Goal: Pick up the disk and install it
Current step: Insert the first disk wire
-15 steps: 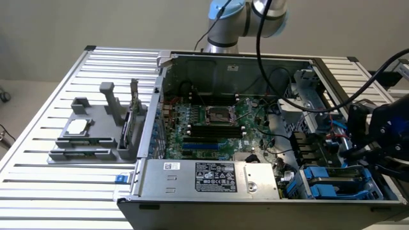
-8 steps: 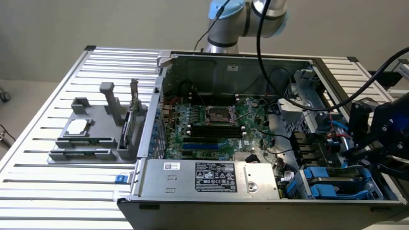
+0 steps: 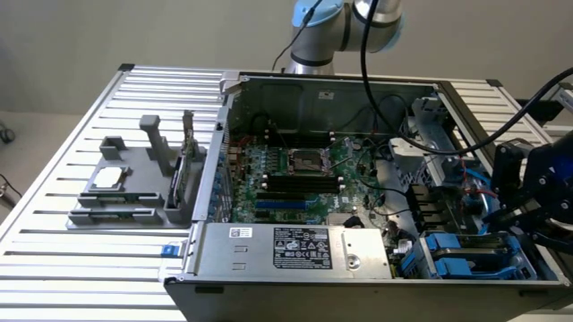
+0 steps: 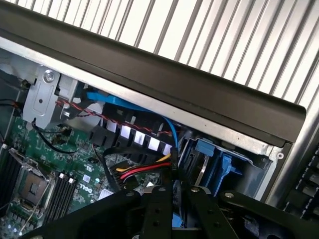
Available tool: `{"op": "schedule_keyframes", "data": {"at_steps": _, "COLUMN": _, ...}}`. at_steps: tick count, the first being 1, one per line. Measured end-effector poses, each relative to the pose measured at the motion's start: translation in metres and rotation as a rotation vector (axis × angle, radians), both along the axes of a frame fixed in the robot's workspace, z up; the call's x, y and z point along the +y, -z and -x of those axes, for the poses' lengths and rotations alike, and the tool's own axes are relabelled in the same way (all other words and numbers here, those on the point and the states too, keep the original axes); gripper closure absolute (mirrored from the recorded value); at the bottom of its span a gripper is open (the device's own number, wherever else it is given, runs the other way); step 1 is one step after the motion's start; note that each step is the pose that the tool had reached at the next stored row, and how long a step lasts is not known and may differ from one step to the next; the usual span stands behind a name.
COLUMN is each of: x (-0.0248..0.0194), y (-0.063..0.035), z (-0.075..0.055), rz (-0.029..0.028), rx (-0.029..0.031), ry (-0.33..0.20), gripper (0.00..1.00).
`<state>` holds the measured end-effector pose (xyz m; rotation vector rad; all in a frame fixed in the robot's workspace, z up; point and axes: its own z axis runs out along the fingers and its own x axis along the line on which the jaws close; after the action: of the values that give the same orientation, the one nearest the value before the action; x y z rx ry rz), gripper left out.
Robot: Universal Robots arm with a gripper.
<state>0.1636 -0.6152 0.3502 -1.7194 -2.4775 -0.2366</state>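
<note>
**Exterior view.** The computer case [image 3: 358, 298] stands open on the slatted surface [image 3: 54, 268]. The disk [image 3: 470, 249] stands on edge inside the case, in the near corner on the exterior view's right, beside the silver power box [image 3: 296, 247]. I cannot tell whether it is fully seated in its bay or only resting there. The gripper [image 3: 519, 218] hangs over the case's edge on that side, near the disk. The gripper is nearly closed and most likely has hold of something, but I cannot make out what.

**Wrist view.** The gripper [image 4: 173, 191] points into that same corner. Beyond it is a blue frame [image 4: 208, 148], which I take to be the disk's. A bundle of red, yellow and black wires [image 4: 142, 172] runs just beside it.

**Handling, my judgement.** The disk is a metal body, so it should be dense, rigid, smooth-sided and sensitive to knocks. I would grip across the long edges of the frame and keep off the label face.

**Views compared.** The exterior view gives the overall layout, with the grey parts holder [image 3: 125, 194] well apart on the surface's opposite side. The wrist view adds the wires crowding the frame and the case rim close above it.
</note>
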Motion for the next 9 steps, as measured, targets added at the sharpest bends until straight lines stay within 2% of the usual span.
{"op": "schedule_keyframes", "data": {"at_steps": 3, "x": 0.0, "y": 0.0, "z": 0.0001, "rz": 0.0255, "rx": -0.0001, "ry": 0.011, "gripper": 0.84}}
{"op": "schedule_keyframes", "data": {"at_steps": 4, "x": 0.0, "y": -0.0001, "z": 0.0001, "rz": 0.0305, "rx": -0.0001, "ry": 0.015, "gripper": 0.84}}
{"op": "schedule_keyframes", "data": {"at_steps": 5, "x": 0.0, "y": -0.0001, "z": 0.0001, "rz": 0.034, "rx": 0.0, "ry": 0.021, "gripper": 0.84}}
{"op": "schedule_keyframes", "data": {"at_steps": 9, "x": -0.0001, "y": -0.0001, "z": 0.0002, "rz": 0.0351, "rx": 0.0004, "ry": 0.041, "gripper": 0.84}}
